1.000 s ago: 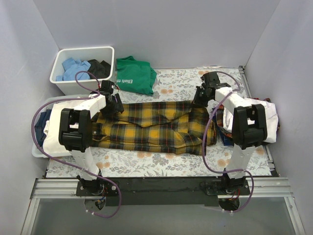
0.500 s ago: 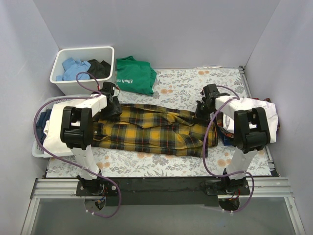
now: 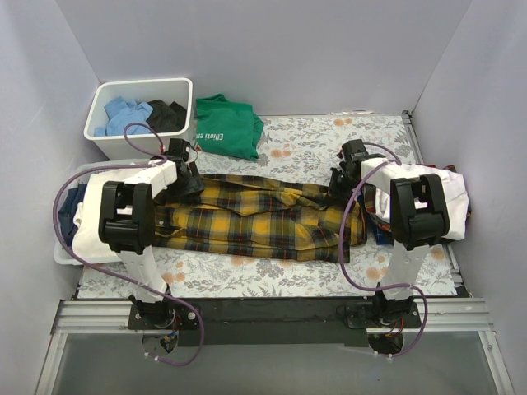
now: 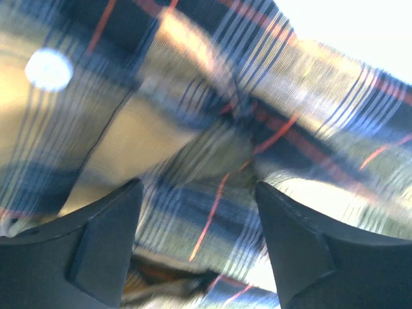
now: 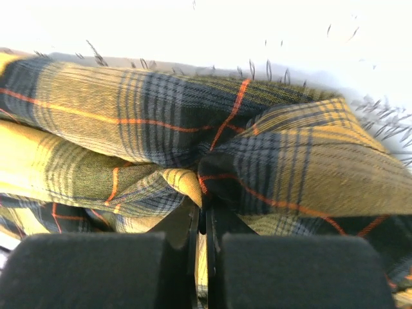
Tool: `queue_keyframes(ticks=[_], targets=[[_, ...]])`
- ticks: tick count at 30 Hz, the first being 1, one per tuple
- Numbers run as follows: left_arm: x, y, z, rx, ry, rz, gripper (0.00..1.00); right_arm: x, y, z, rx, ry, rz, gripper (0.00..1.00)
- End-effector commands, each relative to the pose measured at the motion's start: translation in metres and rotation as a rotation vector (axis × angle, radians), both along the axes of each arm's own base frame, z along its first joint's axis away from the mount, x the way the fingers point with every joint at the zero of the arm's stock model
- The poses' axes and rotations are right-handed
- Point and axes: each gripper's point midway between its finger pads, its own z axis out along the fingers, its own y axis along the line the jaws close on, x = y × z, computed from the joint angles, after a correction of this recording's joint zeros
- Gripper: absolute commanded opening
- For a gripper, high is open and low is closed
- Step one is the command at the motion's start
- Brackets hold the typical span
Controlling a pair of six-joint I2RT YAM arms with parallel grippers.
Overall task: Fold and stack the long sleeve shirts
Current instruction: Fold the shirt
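Observation:
A yellow-and-black plaid long sleeve shirt lies stretched left to right across the table, its far edge folded over toward the near side. My left gripper is at the shirt's far left corner. In the left wrist view its jaws stand open, with blurred plaid cloth close beneath and between the fingers. My right gripper is at the shirt's far right end, shut on a pinched fold of plaid cloth; its closed tips hold the bunch. A white garment lies on a pile at the right edge.
A green T-shirt lies at the back, beside a white bin holding blue and dark clothes. A basket with white and dark cloth sits at the left edge. The floral table cover shows behind and in front of the shirt.
My right gripper has come toward the near side with the plaid cloth in it, folding the shirt's far edge over. The left gripper has barely shifted.

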Motion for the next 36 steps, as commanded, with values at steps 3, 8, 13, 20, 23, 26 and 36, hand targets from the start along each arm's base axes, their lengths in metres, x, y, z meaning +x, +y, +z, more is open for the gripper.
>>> queue_keyframes(ticks=[3, 8, 13, 20, 23, 26, 36], targets=[[-0.007, 0.003, 0.044, -0.029, -0.119, -0.018, 0.74, 0.049, 0.005, 0.054, 0.04, -0.23, 0.019, 0.27], [-0.001, 0.001, 0.052, -0.035, -0.137, -0.021, 0.75, 0.061, -0.002, 0.082, 0.013, -0.323, 0.002, 0.39], [0.013, -0.003, 0.067, -0.056, -0.176, -0.031, 0.75, 0.06, -0.01, 0.112, -0.024, -0.409, -0.025, 0.39], [0.028, -0.015, 0.077, -0.082, -0.215, -0.052, 0.75, 0.067, 0.0, 0.132, -0.016, -0.47, -0.002, 0.39], [0.034, -0.022, 0.077, -0.098, -0.224, -0.064, 0.75, 0.073, 0.011, 0.121, 0.009, -0.447, 0.03, 0.39], [0.042, -0.029, 0.071, -0.108, -0.224, -0.066, 0.75, 0.082, 0.023, 0.101, 0.049, -0.403, 0.056, 0.39], [0.046, -0.015, 0.023, -0.034, -0.153, 0.017, 0.75, 0.063, 0.014, 0.017, 0.004, -0.207, 0.043, 0.37]])
